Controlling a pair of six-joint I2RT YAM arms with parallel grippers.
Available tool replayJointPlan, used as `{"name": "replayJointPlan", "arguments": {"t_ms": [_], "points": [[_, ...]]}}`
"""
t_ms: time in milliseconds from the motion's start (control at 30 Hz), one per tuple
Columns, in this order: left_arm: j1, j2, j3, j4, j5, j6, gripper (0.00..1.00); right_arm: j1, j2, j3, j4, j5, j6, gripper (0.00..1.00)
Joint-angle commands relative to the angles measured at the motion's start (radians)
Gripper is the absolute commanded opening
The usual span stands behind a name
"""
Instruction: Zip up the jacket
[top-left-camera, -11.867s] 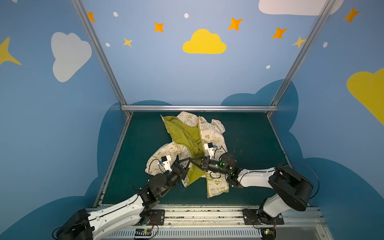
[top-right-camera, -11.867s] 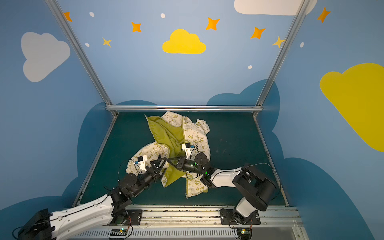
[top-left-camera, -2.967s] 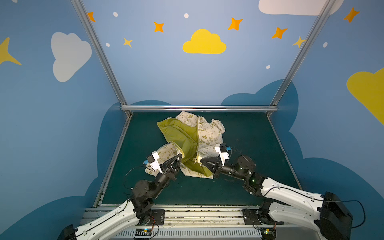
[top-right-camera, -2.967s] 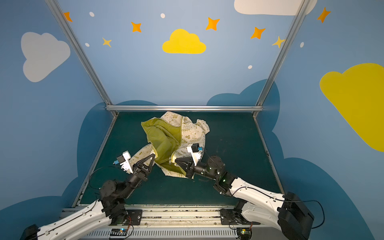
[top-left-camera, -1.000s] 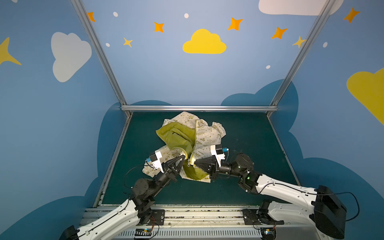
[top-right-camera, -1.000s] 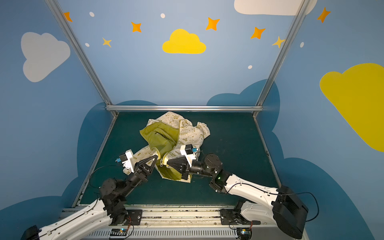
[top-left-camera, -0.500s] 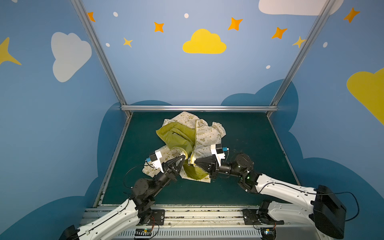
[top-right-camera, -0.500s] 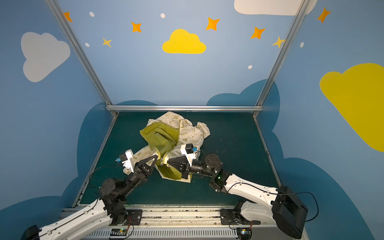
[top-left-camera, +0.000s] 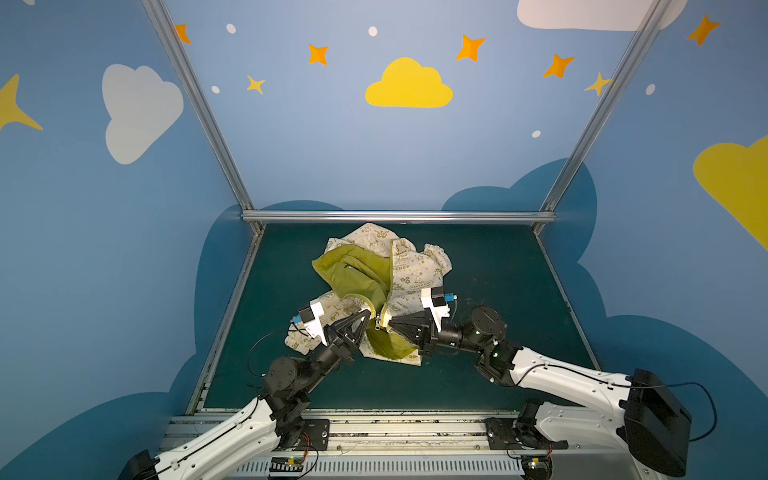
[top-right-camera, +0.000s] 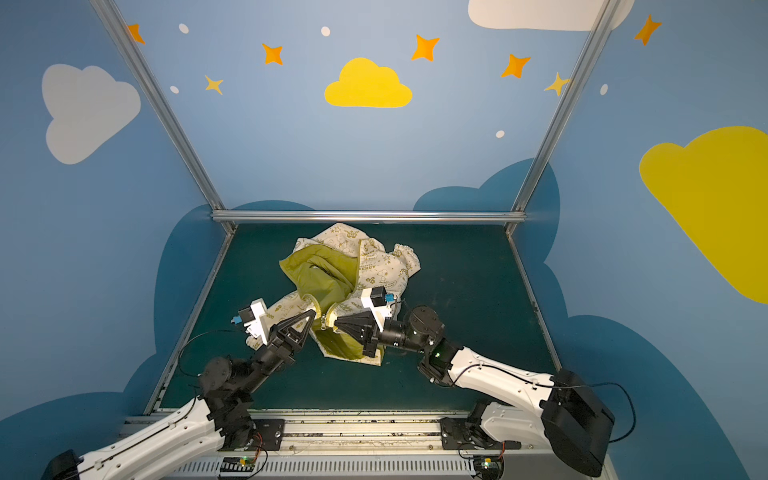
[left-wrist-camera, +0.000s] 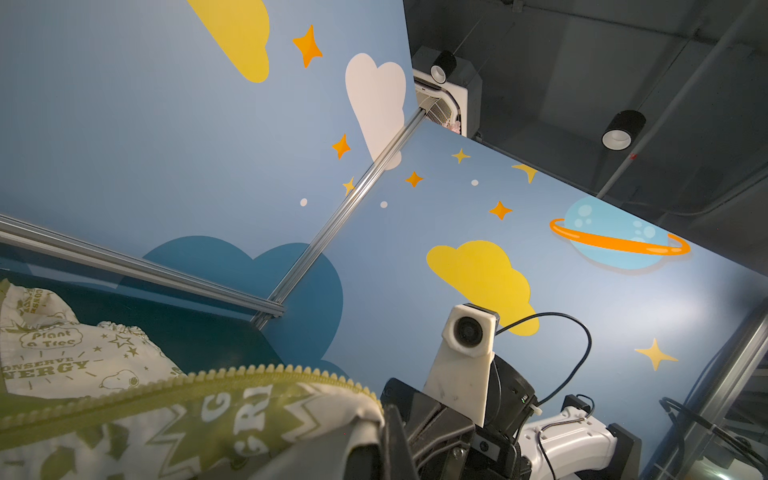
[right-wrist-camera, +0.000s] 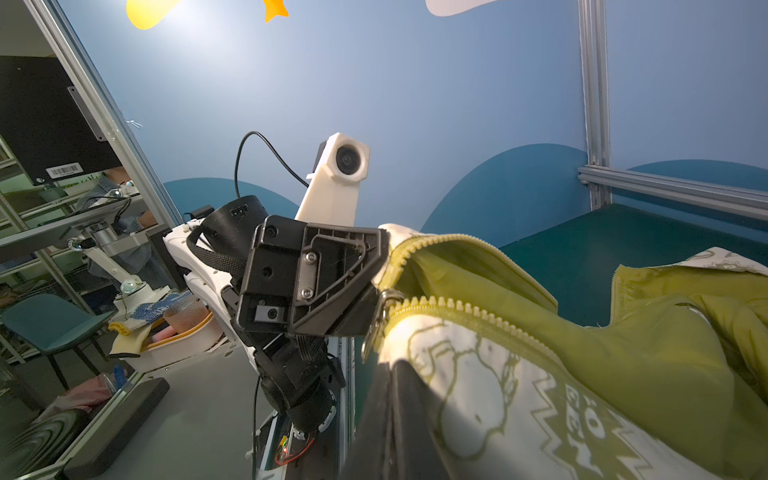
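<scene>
The jacket (top-left-camera: 411, 270) is a small cream thing printed all over with olive cartoons and words. Its plain olive lining (top-left-camera: 357, 274) is turned out and its zipper (right-wrist-camera: 457, 307) is undone. It lies crumpled on the dark green mat (top-left-camera: 490, 282), just in front of the silver back rail (top-left-camera: 399, 216). Its long axis runs straight away from that rail, with the zipper's bottom end farthest from it. There both arms reach in high and nearly level, their tips almost meeting. The left gripper (top-left-camera: 368, 314) is clamped tight on one front edge. The right gripper (top-left-camera: 391, 326) is clamped on the other, beside the metal slider (right-wrist-camera: 380, 309), and that end is held up off the mat.
</scene>
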Motion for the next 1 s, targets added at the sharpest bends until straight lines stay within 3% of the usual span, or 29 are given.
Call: {"name": "replayJointPlan", "arguments": {"t_ms": [0,967], "points": [[0.004,0.009,0.029,0.052,0.014,-0.002,0.03,-0.004,0.002,0.023,0.04,-0.006,0.007,0.0],[0.006,-0.004,0.011,0.052,0.006,-0.012,0.03,-0.01,-0.001,0.041,0.039,0.001,-0.011,0.0]]}}
